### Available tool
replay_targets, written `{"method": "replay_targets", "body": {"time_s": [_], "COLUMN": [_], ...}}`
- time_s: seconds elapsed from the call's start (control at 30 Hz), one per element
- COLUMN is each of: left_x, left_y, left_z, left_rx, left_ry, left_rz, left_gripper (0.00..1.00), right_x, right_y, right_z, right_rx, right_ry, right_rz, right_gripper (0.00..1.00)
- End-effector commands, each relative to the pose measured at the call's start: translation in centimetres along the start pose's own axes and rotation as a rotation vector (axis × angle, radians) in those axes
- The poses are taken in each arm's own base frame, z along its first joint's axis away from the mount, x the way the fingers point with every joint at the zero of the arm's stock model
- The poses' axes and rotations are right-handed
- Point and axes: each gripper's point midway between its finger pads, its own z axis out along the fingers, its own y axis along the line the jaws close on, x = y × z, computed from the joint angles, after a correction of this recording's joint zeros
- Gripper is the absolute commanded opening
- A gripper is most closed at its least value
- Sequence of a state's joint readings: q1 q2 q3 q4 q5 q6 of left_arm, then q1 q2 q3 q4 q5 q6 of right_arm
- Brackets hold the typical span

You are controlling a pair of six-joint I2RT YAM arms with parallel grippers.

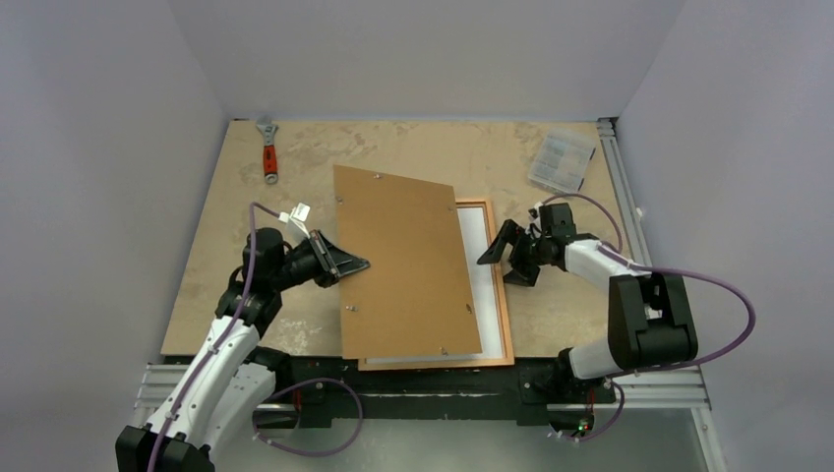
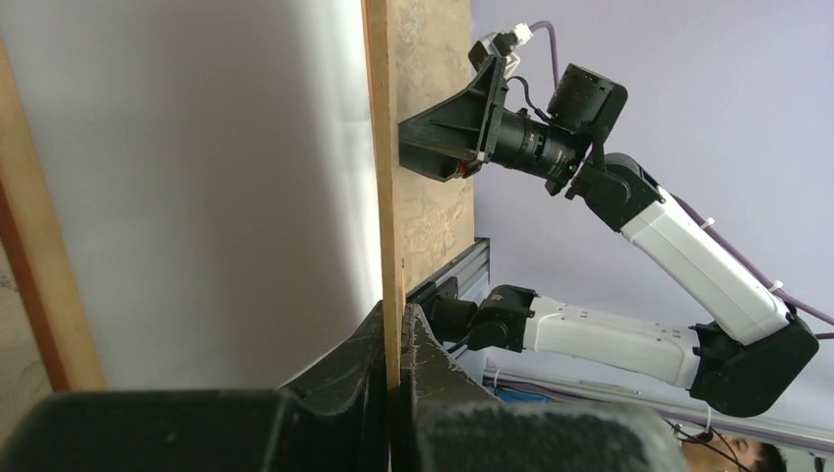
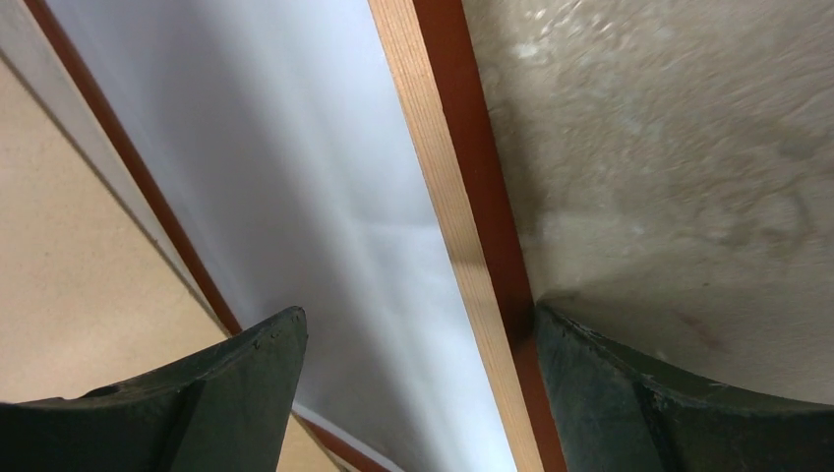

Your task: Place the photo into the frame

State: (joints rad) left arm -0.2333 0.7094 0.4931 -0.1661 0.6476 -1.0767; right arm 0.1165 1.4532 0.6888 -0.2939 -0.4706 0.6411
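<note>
The photo [image 1: 403,261] shows its plain brown back and lies slanted over the frame [image 1: 500,295], covering most of it. My left gripper [image 1: 362,264] is shut on the photo's left edge. In the left wrist view that gripper [image 2: 398,334] pinches the thin board [image 2: 391,197] seen edge-on. The thin orange-brown frame rests flat on the table with a white inside [image 1: 476,246]. My right gripper [image 1: 502,265] stands open astride the frame's right rail [image 3: 462,226]. That rail runs between the fingers, close to the right finger [image 3: 629,393], and nothing is held.
An orange-handled wrench [image 1: 268,152] lies at the back left. A small clear plastic box [image 1: 563,159] sits at the back right. Metal rails run along the table's right side [image 1: 620,177] and near edge [image 1: 393,379]. Grey walls enclose the table.
</note>
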Motion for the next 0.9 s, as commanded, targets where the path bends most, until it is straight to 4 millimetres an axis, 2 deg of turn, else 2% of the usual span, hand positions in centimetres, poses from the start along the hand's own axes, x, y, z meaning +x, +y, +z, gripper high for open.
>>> {"method": "replay_targets", "body": {"time_s": [0.0, 0.23, 0.37, 0.6, 0.87], "left_x": [-0.9, -0.7, -0.8, -1.0, -0.8], "left_y": [-1.5, -0.7, -0.3, 0.5, 1.4], "left_z": [0.1, 0.5, 0.8, 1.2, 1.9], "left_rx": [0.072, 0.073, 0.092, 0.112, 0.109], "left_ry": [-0.024, -0.014, -0.014, -0.014, 0.008], "left_rz": [0.066, 0.055, 0.047, 0.035, 0.044], "left_gripper": [0.00, 0.00, 0.00, 0.00, 0.00], "right_x": [4.0, 2.3, 1.6, 1.7, 3.0], "right_y": [-1.3, 1.5, 2.3, 2.0, 0.6], "right_z": [0.8, -0.8, -2.2, -4.0, -2.3], "right_rx": [0.026, -0.053, -0.044, -0.007, -0.013], "right_ry": [0.121, 0.071, 0.040, 0.014, 0.066], "right_rz": [0.060, -0.004, -0.061, -0.141, -0.115], "right_gripper": [0.85, 0.91, 0.90, 0.90, 0.89]}}
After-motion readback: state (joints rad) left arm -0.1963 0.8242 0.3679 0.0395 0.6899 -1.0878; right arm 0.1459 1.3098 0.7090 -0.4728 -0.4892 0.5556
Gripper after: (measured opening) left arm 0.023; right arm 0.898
